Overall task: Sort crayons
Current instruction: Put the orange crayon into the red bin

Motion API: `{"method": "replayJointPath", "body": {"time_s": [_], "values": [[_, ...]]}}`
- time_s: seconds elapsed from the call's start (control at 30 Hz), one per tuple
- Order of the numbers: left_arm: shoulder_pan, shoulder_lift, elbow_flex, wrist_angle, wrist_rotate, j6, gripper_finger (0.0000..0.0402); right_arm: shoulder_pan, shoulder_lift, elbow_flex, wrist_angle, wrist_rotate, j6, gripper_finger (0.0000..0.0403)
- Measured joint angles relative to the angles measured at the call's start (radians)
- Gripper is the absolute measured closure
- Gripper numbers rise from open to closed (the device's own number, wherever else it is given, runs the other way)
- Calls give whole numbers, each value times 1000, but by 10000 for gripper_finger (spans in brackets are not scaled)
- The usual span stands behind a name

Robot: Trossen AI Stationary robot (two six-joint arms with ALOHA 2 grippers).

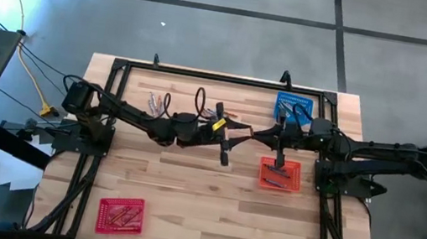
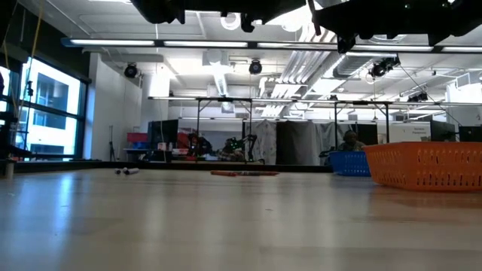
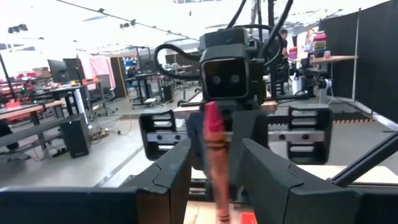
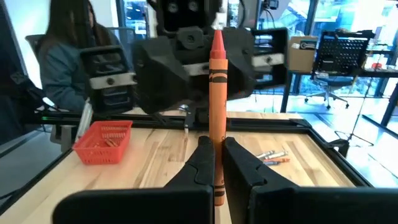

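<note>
Right gripper (image 4: 214, 162) clamped on an upright orange crayon (image 4: 216, 93), above bare wood left of the blue basket and the right red basket (image 1: 280, 175). Left gripper (image 3: 214, 180) part-open around the same crayon (image 3: 214, 155), mid-table. Visible from the right wrist: loose crayons (image 4: 272, 156) on the wood, a seated person (image 4: 62, 56) beyond.

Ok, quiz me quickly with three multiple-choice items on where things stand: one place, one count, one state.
1. The right gripper hangs over:
A. the blue basket
B. bare wood
C. the left red basket

2. Baskets on the table:
A. two
B. three
C. four

3. The right fingers are:
A. wide open and empty
B. shut and empty
C. shut on an upright orange crayon

Answers:
1 B: in the high view the right gripper is above bare wood.
2 B: the right red basket, the left red basket and the blue basket.
3 C: in the right wrist view the fingers pinch the orange crayon.
</note>
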Motion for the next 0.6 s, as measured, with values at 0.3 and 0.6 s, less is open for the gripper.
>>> {"method": "replayJointPath", "body": {"time_s": [0.3,0.6], "values": [[7,0,0,15,26,-17,273,12,2,0,48,-1,-1,402],[10,0,0,17,86,-35,273,12,94,0,133,-3,18,402]]}}
